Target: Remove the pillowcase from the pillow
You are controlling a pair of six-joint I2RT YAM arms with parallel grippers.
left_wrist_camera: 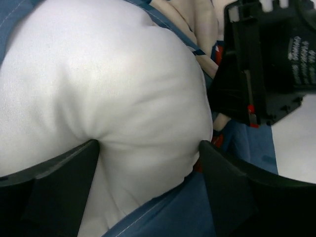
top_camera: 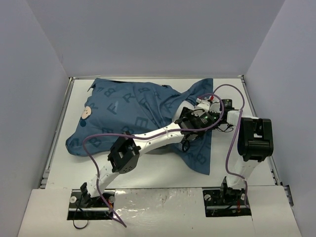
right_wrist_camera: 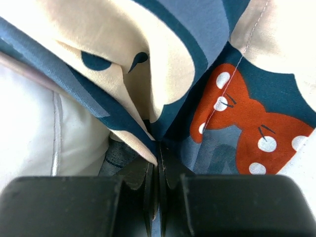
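Observation:
The dark-blue pillowcase (top_camera: 133,108) lies across the table from the left to the middle right, bulging over the pillow, which it mostly hides from above. In the left wrist view the white pillow (left_wrist_camera: 108,89) bulges out of the case's hemmed blue opening (left_wrist_camera: 168,217). My left gripper (left_wrist_camera: 149,144) pinches this pillow end, its fingers dented into it; from above the left gripper (top_camera: 190,123) sits at the case's right end. My right gripper (right_wrist_camera: 159,148) is shut on a fold of the pillowcase (right_wrist_camera: 207,24) beside a red bow print (right_wrist_camera: 237,128). From above the right gripper (top_camera: 205,106) is just to the right of the left one.
White table (top_camera: 232,158) is boxed in by grey walls on the left, back and right. Purple cables (top_camera: 229,143) loop over both arms. The right arm's black elbow (top_camera: 254,138) stands to the right of the cloth. The right gripper's body (left_wrist_camera: 266,59) is close beside the left gripper.

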